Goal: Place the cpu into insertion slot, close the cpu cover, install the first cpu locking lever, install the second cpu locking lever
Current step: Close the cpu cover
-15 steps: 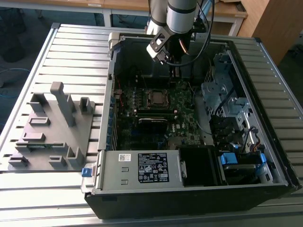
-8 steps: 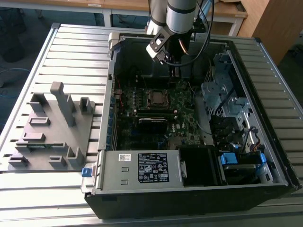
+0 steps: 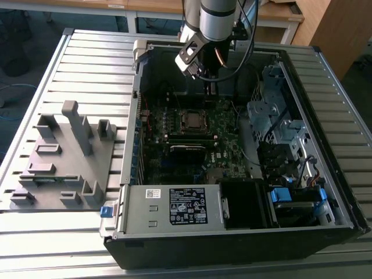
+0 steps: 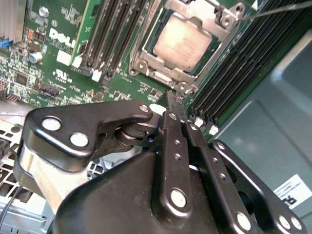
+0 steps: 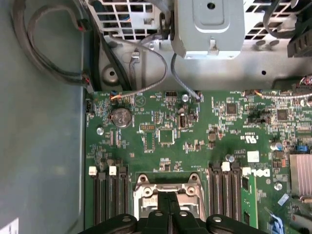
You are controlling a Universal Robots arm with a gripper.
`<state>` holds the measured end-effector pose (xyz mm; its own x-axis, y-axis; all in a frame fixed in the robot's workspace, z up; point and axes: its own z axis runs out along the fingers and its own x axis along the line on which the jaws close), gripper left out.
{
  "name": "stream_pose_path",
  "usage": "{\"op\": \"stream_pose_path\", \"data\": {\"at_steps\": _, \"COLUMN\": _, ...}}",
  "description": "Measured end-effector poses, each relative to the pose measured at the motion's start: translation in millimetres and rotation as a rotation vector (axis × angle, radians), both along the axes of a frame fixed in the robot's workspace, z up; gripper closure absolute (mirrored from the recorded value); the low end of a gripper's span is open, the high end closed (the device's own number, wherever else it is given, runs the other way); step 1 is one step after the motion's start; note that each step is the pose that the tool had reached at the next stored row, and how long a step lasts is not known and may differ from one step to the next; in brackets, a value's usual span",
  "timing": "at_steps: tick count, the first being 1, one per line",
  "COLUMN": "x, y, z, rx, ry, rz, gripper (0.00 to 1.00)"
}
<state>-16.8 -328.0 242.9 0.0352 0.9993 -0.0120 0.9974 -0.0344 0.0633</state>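
The cpu (image 4: 183, 41), a dull silver square, lies in the insertion slot (image 3: 192, 120) on the green motherboard. The cpu cover (image 4: 163, 74), a silvery frame, lies flat around the chip. A thin wire locking lever (image 4: 278, 9) sticks out past one corner of the socket. My gripper (image 4: 171, 97) hovers above the board just beside the socket, with its black fingers pressed together and nothing between them. In the first wrist view the gripper (image 5: 168, 195) overlaps the socket's frame (image 5: 145, 191). In the exterior view the gripper (image 3: 210, 86) hangs over the far side of the open case.
Long black memory slots (image 4: 114, 34) flank the socket on both sides. A metal drive cage (image 3: 273, 110) and cables (image 5: 48, 48) fill the case on the exterior view's right. The power supply (image 3: 174, 206) sits at the near edge. A grey fixture (image 3: 64, 157) lies outside the case.
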Motion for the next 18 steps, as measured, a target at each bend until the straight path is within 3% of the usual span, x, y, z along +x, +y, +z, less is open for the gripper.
{"op": "stream_pose_path", "data": {"at_steps": 8, "x": -2.7, "y": 0.0, "z": -0.1, "rx": 0.0001, "ry": 0.0002, "rz": 0.000, "gripper": 0.90}}
{"op": "stream_pose_path", "data": {"at_steps": 10, "x": -2.7, "y": 0.0, "z": -0.3, "rx": 0.0002, "ry": 0.0107, "rz": 0.000, "gripper": 0.90}}
{"op": "stream_pose_path", "data": {"at_steps": 14, "x": -2.7, "y": 0.0, "z": -0.8, "rx": 0.0001, "ry": 0.0477, "rz": 0.000, "gripper": 0.90}}
{"op": "stream_pose_path", "data": {"at_steps": 15, "x": -2.7, "y": 0.0, "z": -0.8, "rx": -0.0001, "ry": 0.0532, "rz": 0.000, "gripper": 0.90}}
{"op": "stream_pose_path", "data": {"at_steps": 18, "x": -2.8, "y": 0.0, "z": -0.7, "rx": -0.0003, "ry": 0.0553, "rz": 0.000, "gripper": 0.90}}
